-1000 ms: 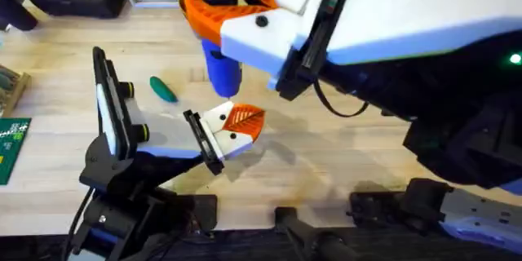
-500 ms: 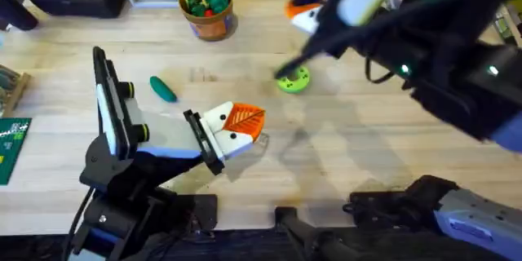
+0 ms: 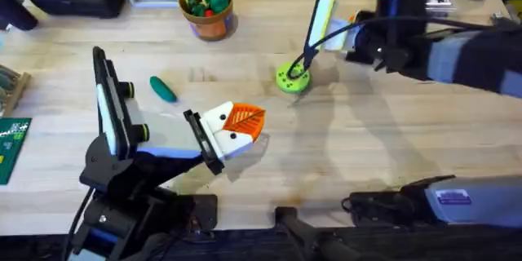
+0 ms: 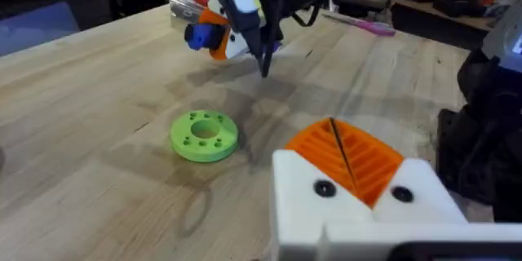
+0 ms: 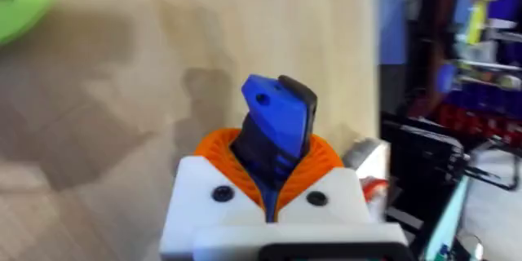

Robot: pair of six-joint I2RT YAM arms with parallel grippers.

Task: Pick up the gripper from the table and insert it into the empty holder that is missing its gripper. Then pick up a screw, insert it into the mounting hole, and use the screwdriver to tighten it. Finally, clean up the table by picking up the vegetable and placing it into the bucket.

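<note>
Right tool clamps the blue screwdriver between its orange pads, beyond the lime-green disc, while the left tool, fingers pressed together on nothing, sits near that disc on the worktop. Screw-tightening seems finished, judging by the tool's retreat; the vegetable still lies beside the left tool, well short of the bucket. Overhead alone shows both.
</note>
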